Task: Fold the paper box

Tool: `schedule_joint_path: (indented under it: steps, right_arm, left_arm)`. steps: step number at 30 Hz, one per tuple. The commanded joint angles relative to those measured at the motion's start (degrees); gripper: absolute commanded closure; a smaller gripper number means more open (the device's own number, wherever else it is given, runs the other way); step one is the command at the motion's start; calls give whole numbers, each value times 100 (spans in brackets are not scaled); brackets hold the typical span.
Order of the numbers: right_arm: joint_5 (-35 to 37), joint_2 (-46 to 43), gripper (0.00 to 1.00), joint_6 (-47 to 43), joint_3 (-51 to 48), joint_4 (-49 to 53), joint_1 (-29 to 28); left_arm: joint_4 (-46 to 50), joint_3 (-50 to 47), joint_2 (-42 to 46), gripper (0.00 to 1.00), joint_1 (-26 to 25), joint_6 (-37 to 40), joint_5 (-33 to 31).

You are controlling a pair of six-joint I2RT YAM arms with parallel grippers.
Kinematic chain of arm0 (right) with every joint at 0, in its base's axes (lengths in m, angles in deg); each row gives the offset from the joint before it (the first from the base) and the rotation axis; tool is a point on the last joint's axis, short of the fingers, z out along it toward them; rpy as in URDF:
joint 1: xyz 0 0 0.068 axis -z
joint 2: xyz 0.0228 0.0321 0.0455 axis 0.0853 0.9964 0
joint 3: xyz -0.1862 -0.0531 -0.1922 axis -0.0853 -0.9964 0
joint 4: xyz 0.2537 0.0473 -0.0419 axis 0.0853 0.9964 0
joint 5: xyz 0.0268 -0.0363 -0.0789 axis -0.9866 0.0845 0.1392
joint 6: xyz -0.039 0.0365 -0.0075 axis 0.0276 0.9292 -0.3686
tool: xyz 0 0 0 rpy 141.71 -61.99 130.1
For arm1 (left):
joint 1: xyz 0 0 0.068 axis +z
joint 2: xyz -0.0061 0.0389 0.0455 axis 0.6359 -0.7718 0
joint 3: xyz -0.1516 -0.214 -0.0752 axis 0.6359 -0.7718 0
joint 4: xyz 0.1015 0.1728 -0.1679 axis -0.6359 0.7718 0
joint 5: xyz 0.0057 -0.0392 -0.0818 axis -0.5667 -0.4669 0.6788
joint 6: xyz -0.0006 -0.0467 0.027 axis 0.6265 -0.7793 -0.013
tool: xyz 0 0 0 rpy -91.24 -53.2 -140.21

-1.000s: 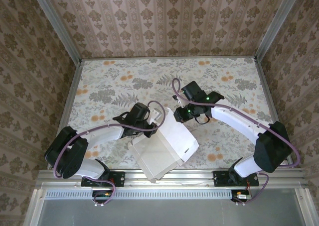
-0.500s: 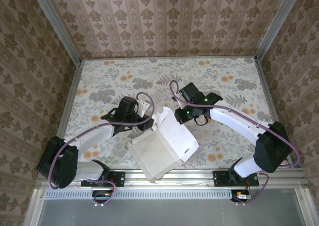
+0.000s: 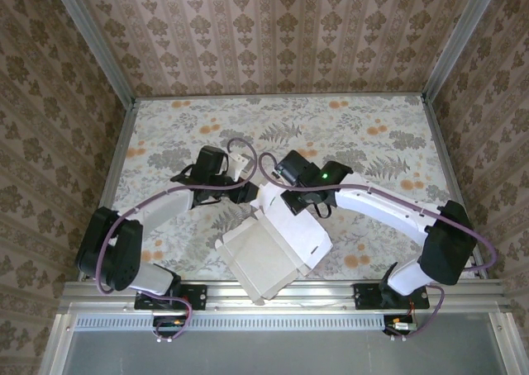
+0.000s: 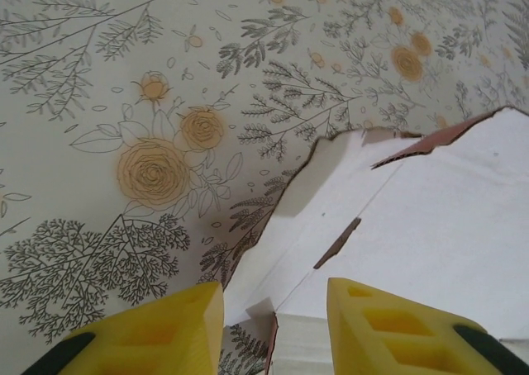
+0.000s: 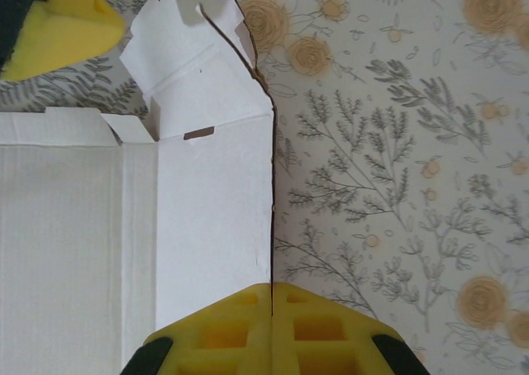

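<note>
The flower-patterned table (image 3: 372, 135) carries the paper box (image 3: 277, 243) near its front edge, between the two arms, half-formed with its whitish inner face up and one side wall raised. The right gripper (image 5: 272, 305) is clenched on that wall's thin edge. The left gripper (image 4: 275, 301) hangs just over the box's flapped far end, its yellow fingers (image 4: 157, 325) parted — gripping nothing.

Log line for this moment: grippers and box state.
paper box: partly folded | left gripper: open, over a flap corner | right gripper: shut on box edge
</note>
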Motion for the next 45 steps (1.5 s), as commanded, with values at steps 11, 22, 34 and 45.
schedule_joint_path:
  steps: [11,22,34,45]
  right_arm:
    - [899,166,97,-310,364,414,-236]
    - [974,214,97,-381,380,431,-330]
    - [1033,282,97,-367,408,417,-329]
    - [1060,267,94,-337,452,356,-331]
  left_arm:
    - [636,1114,-648,60,71,1255,566]
    - [760,1561,-1209,60,113,1576,974]
    - [826,1538,-1158,88,115,1594,1289]
    - [29,650,-281,100,-27,1092,669]
